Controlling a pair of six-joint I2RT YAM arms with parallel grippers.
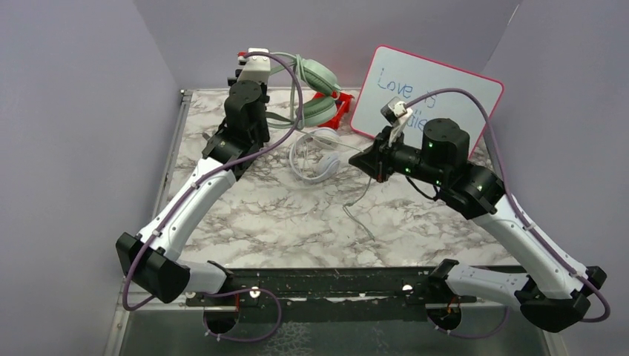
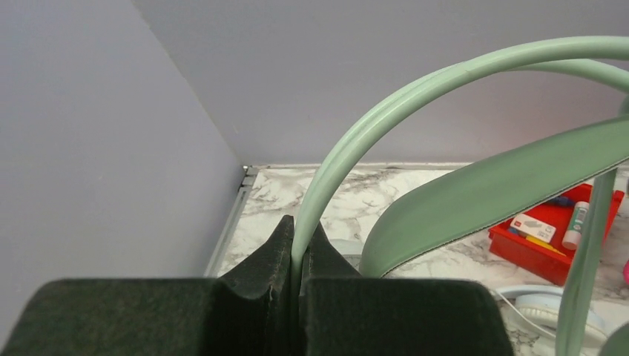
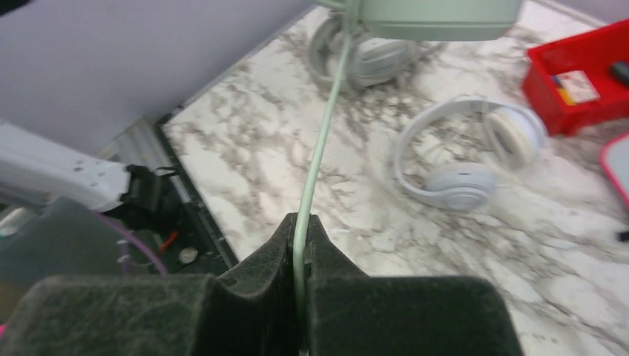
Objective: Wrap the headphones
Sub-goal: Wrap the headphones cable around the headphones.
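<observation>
Left gripper (image 2: pixel 299 248) clamped on headband (image 2: pixel 386 104) of mint headphones (image 1: pixel 315 74), holding them above marble table (image 1: pixel 282 215) so the cord hangs free | white headphones (image 3: pixel 454 184) lie flat between arms, unheld | right gripper (image 3: pixel 300 230) pinches mint cable (image 3: pixel 320 148) taut below the cup, likely to guide winding.

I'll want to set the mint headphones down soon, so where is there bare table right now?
Freest: the near-middle marble, bordered by the left arm, the white headphones and the loose cable. A smaller patch lies between that cable and the right arm. Crowded at the far side: white headphones, red tray, whiteboard, raised mint headphones.
</observation>
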